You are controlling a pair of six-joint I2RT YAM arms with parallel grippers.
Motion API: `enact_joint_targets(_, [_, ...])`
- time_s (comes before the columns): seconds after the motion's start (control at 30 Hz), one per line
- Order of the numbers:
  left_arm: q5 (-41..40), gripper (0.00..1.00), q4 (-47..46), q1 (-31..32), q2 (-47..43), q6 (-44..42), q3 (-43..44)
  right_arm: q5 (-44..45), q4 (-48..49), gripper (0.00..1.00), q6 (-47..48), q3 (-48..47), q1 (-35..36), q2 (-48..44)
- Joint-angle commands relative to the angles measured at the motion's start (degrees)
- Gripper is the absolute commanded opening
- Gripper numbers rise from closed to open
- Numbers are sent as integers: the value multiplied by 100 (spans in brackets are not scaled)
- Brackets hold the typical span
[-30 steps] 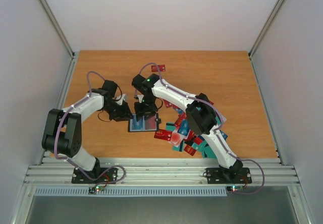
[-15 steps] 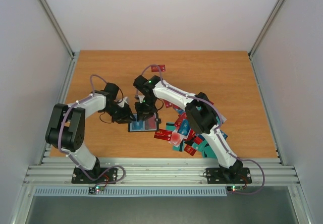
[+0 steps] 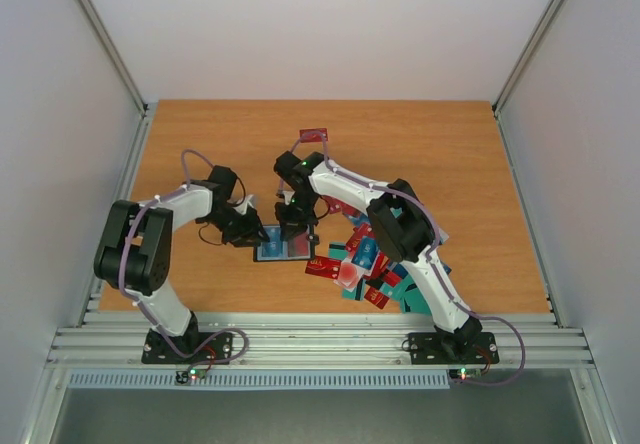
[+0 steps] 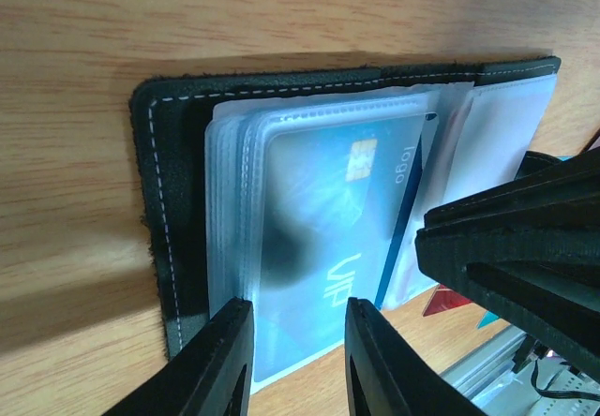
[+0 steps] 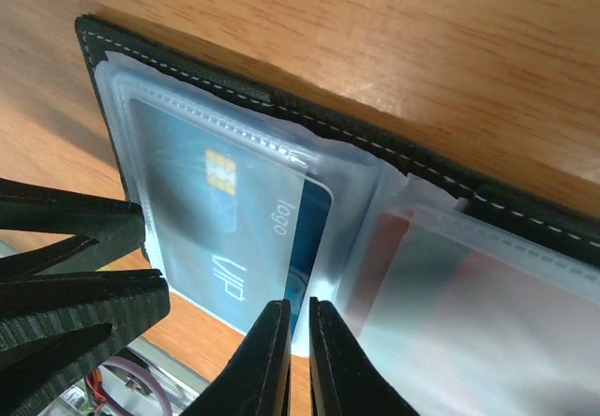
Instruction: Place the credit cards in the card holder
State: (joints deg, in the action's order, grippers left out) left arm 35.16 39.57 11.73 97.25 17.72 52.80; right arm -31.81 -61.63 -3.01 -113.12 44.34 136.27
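Black stitched leather card holder (image 4: 173, 200) lies open on the wooden surface (image 4: 281, 22), a blue chip card (image 4: 319, 238) in its clear sleeve. Left jaws stand part spread over the sleeves. Right jaws are nearly pressed together at the card's edge.

lab-type robot test cell. wooden tabletop (image 3: 450, 154) at mid frame, boxed in by plain white wall panels (image 3: 330, 24) at top and sides. ribbed aluminium rail (image 3: 320, 342) along the bottom carries the bolted left arm base (image 3: 190, 347) and right arm base (image 3: 450, 347).
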Motion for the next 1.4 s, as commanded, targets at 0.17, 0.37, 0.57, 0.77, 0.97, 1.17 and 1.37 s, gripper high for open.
enact_joint_targets(0.17, [57, 32, -139, 29, 226, -75, -32, -140, 167, 4, -82, 166, -47, 127])
enact_joint_targets(0.37, [141, 33, -160, 27, 281, -58, -24, -217, 228, 1, -95, 236, -50, 187])
enact_joint_targets(0.57, [176, 36, -130, 29, 281, -38, 19, -281, 279, 1, -111, 284, -51, 225])
enact_joint_targets(0.77, [353, 34, -183, 30, 179, 43, 58, -308, 282, 1, -113, 274, -50, 243])
enact_joint_targets(0.97, [291, 28, -56, 31, 71, 43, 182, -317, 281, 1, -113, 267, -58, 234])
enact_joint_targets(1.17, [106, 24, 139, 72, 57, 5, 310, -326, 283, 1, -113, 258, -77, 207])
enact_joint_targets(1.37, [75, 23, 175, 115, 55, -16, 354, -334, 283, 1, -127, 261, -82, 191])
